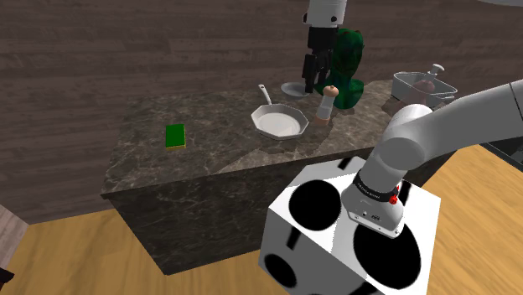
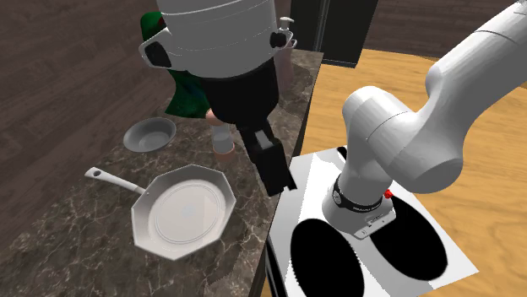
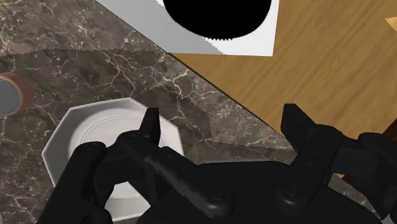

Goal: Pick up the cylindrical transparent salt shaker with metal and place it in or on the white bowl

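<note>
The salt shaker [image 1: 326, 104] is a small clear cylinder with a brownish cap, upright on the dark marble counter [image 1: 209, 142] beside a green object. It also shows as the shaker [image 2: 224, 145], half hidden behind my hand, and as the shaker's cap [image 3: 9, 95]. The small round pale bowl [image 1: 293, 88] sits behind the gripper, seen again as the bowl [image 2: 149, 133]. My gripper [image 1: 312, 82] hangs open above the counter between the shaker and the pan, holding nothing. The gripper [image 2: 279, 175] and the gripper [image 3: 222, 121] have fingers apart over bare marble.
A white octagonal pan [image 1: 281, 122] with a long handle lies near the counter's front, also the pan [image 2: 183, 211] and the pan [image 3: 95, 133]. A green sponge [image 1: 174, 135] lies toward the shoulder view's left. An open pot [image 1: 423, 84] stands at its right. The green object [image 1: 348, 59] rises behind the shaker.
</note>
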{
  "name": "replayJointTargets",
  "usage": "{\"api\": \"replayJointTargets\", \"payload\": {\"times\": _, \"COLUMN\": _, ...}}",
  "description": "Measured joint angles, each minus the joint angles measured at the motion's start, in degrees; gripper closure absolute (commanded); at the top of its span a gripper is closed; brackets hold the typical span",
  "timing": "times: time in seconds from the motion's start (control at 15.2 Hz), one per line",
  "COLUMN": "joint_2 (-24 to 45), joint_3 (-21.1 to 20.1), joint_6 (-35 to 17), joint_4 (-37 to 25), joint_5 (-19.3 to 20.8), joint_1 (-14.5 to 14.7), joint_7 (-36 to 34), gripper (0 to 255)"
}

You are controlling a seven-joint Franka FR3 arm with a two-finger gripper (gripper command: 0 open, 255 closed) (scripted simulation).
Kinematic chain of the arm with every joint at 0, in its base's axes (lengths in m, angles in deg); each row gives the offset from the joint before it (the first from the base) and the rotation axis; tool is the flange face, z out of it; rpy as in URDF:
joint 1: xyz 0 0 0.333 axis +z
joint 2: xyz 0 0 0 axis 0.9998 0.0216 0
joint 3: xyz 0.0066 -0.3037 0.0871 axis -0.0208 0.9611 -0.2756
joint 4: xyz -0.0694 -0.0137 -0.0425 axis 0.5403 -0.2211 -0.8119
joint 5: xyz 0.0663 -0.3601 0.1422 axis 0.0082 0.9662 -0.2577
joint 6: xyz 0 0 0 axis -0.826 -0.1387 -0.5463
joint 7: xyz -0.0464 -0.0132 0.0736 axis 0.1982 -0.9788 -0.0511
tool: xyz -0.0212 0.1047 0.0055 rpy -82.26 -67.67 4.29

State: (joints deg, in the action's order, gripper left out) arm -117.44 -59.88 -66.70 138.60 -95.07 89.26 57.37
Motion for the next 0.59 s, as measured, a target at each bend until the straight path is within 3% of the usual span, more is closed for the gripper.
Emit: {"api": "replayJointTargets", "payload": {"times": 0.59, "joint_2": -0.6, "joint_3": 7.4, "joint_6": -7.7, "joint_4": 5.5, "joint_5": 7.6, "joint_1": -3.9, "joint_7": 9.6, "gripper": 0}}
